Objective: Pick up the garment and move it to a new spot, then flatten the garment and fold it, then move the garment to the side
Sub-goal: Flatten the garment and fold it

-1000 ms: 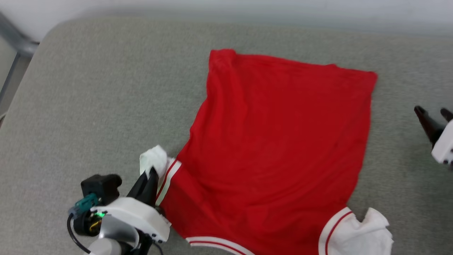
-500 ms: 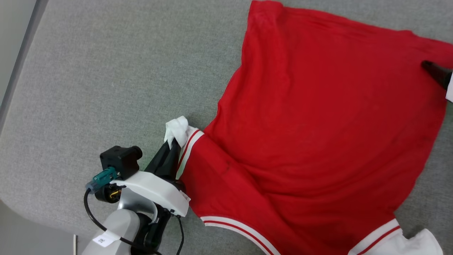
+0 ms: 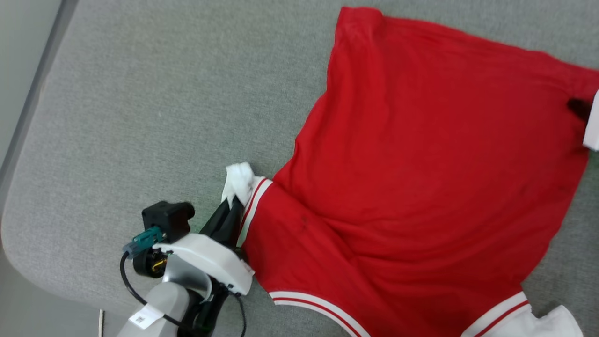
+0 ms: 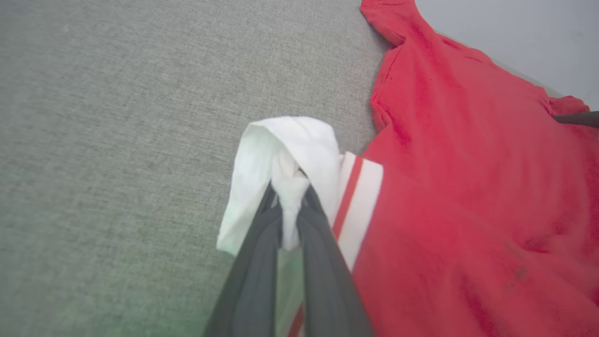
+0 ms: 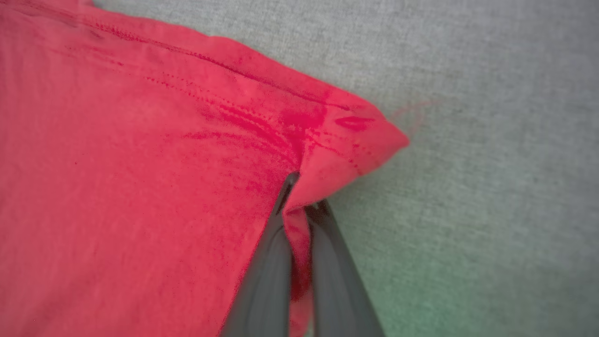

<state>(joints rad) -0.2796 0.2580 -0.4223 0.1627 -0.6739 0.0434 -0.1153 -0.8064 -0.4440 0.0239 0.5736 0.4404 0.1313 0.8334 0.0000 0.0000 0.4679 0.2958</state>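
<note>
The red garment lies on the grey cushion. The left gripper pinches its white sleeve at 9 o'clock, and the right gripper pinches a red corner at 2 o'clock

Blk L tool, wht shell, teal plug

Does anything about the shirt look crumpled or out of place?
On the sports shirt, the white sleeve is bunched into a wad where the left gripper pinches it, and a red corner is puckered in the right gripper. No damage shows.
</note>
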